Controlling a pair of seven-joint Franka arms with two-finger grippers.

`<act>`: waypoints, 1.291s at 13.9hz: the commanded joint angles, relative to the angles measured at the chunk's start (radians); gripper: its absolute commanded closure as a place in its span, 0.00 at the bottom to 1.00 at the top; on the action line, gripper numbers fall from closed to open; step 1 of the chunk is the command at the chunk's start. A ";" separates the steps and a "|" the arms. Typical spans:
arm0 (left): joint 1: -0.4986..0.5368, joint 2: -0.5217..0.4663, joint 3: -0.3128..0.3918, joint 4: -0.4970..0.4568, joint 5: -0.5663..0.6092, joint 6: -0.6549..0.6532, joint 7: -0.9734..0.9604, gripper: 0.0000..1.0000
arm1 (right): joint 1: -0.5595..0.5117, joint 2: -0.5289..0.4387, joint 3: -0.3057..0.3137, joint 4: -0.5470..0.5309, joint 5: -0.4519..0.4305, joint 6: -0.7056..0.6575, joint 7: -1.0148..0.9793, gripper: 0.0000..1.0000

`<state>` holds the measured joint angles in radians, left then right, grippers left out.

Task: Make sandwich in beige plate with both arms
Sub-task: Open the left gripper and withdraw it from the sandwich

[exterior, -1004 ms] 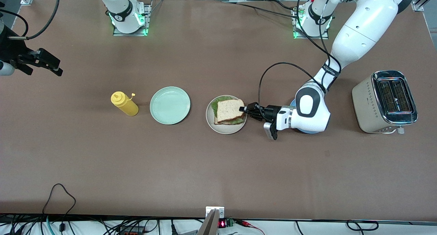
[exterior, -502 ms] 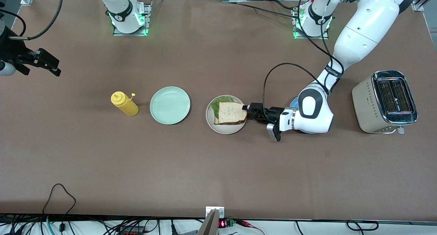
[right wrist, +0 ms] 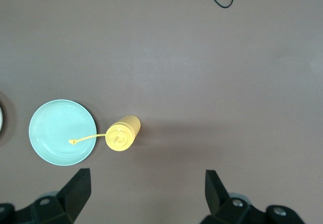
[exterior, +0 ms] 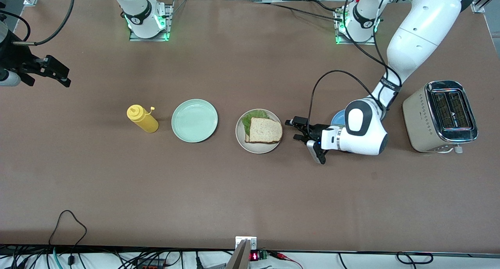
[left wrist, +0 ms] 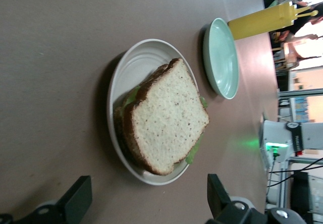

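Sandwich (exterior: 264, 130) sits stacked on the beige plate (exterior: 241, 140), task looks done, left gripper (exterior: 293, 129) just beside the plate with fingers apart and empty, right gripper (exterior: 58, 73) waiting spread near the table's end.

Brown table (exterior: 234, 190), matte top, runs full width. Items directly on it, in a row approx mid-depth betw. the arm-base edge and the camera edge:

- Yellow squeeze bottle (exterior: 142, 119), upright, cap strap loose; item closest to right arm's end.
- Mint-green plate (exterior: 194, 120) just beside bottle, apart from it.
- Beige plate (exterior: 259, 147) approx centre, carries sandwich (exterior: 265, 130).
- Blue plate (exterior: 338, 117), mostly hidden under left arm.
- Toaster (exterior: 440, 116) near left arm's end, two slots up.

Two arm bases (exterior: 145, 22) bolted along the edge farthest from camera. Small bracket (exterior: 245, 241) at mid camera edge.
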<state>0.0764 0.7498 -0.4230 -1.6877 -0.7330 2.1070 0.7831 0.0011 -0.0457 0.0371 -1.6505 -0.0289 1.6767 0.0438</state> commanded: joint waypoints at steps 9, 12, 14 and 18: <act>0.020 -0.319 0.016 -0.015 0.729 -0.192 -0.435 0.00 | -0.003 -0.003 -0.010 0.014 0.058 -0.035 -0.018 0.00; 0.025 -0.382 0.023 0.028 0.886 -0.347 -0.484 0.00 | 0.000 -0.003 -0.010 0.014 0.044 -0.037 -0.022 0.00; 0.028 -0.389 0.023 0.151 0.915 -0.512 -0.493 0.00 | 0.000 0.001 -0.008 0.020 0.044 -0.037 -0.022 0.00; 0.020 -0.452 0.105 0.260 0.902 -0.634 -0.496 0.00 | 0.002 0.001 -0.008 0.020 0.041 -0.035 -0.024 0.00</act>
<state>0.1093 0.3286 -0.3681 -1.4524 0.1685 1.5042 0.2963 0.0011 -0.0461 0.0291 -1.6488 0.0152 1.6583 0.0330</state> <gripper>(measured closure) 0.000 0.000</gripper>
